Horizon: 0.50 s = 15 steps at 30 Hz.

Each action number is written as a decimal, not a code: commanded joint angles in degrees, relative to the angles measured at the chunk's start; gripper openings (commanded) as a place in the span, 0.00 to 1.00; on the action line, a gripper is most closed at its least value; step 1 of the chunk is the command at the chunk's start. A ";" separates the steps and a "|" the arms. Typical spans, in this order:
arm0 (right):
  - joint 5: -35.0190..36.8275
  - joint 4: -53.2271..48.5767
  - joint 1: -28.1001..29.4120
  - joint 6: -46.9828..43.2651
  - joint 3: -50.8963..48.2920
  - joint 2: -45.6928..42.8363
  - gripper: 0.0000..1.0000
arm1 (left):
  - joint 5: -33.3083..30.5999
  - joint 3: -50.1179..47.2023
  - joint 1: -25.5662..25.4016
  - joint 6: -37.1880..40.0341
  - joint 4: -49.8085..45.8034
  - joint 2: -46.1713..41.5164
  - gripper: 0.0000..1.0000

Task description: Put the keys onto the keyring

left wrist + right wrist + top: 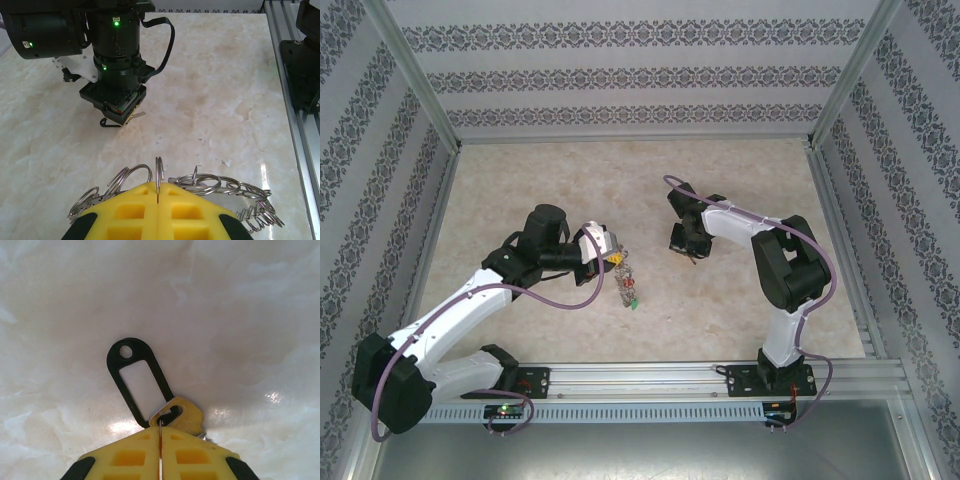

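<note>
Wire-looped keyring (pixel 200 182), brass key (pixel 187 415), black tag (pixel 141 354)

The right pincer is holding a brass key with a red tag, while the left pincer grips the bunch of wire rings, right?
Not quite: the tag is black, not red, as the right wrist view shows. The right pincer is holding a brass key with that black tag, while the left pincer grips the bunch of wire rings.

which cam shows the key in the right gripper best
Right wrist: the key with its black tag sits close up, pinched in the shut right gripper. Left wrist shows them small and far, hanging under that gripper. Top view gives just a dark speck at it.
</note>
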 commanded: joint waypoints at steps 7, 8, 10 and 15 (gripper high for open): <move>2.82 2.56 0.55 -7.90 -2.01 -10.84 0.00 | 1.67 1.76 -0.79 0.37 0.00 -0.11 0.00; 2.50 5.21 0.86 -11.52 -3.48 -14.57 0.00 | 1.50 1.73 -0.85 0.10 -0.08 -0.29 0.00; -0.54 10.71 1.09 -19.59 -6.76 -21.61 0.00 | 1.46 1.28 -0.81 -0.62 0.62 -0.67 0.00; -21.38 20.77 1.23 -44.38 -14.17 -36.42 0.00 | 0.82 0.64 -0.81 -2.57 3.28 -1.95 0.00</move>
